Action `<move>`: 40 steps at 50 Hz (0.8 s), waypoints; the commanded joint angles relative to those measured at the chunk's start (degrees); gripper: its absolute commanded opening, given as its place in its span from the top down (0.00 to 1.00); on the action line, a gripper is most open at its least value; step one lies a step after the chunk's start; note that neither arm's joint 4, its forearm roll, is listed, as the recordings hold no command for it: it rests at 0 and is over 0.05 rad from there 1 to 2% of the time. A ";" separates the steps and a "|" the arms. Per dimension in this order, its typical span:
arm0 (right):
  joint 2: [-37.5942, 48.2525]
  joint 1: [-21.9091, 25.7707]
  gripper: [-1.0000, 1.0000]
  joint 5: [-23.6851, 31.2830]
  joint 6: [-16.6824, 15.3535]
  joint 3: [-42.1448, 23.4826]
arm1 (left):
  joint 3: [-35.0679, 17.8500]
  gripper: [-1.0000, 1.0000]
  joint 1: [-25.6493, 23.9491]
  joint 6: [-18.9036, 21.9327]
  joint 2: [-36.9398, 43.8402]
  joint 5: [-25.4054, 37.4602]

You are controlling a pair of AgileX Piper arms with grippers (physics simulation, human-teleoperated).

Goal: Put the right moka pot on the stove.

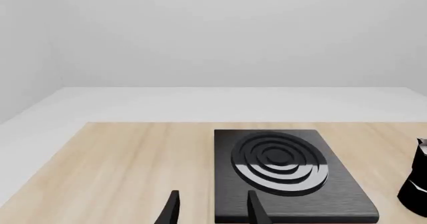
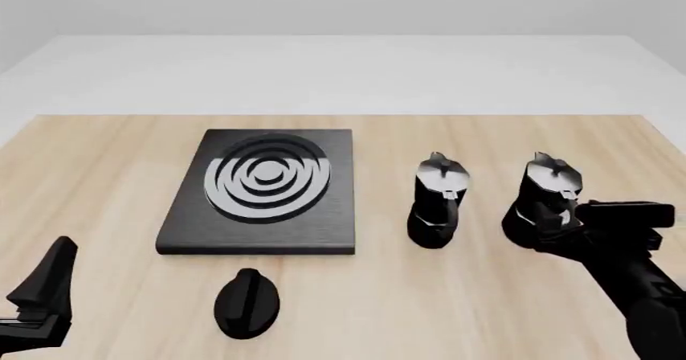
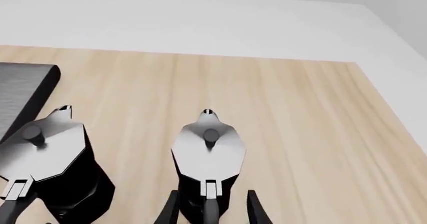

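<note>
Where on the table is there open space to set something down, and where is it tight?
Bare wood lies left of the stove, between the stove and the left moka pot, and along the far edge behind everything. It is tight between that pot and the right moka pot, where the right gripper straddles its handle, and around the knob.

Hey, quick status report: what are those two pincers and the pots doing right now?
Right pincer open around right moka pot's handle. Left pincer open, idle. Pot on table, off stove. Other moka pot stands between.
</note>
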 commanded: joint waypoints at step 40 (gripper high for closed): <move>-12.50 0.63 1.00 11.64 -1.22 -3.75 | 0.00 0.00 -0.01 0.02 0.03 -0.02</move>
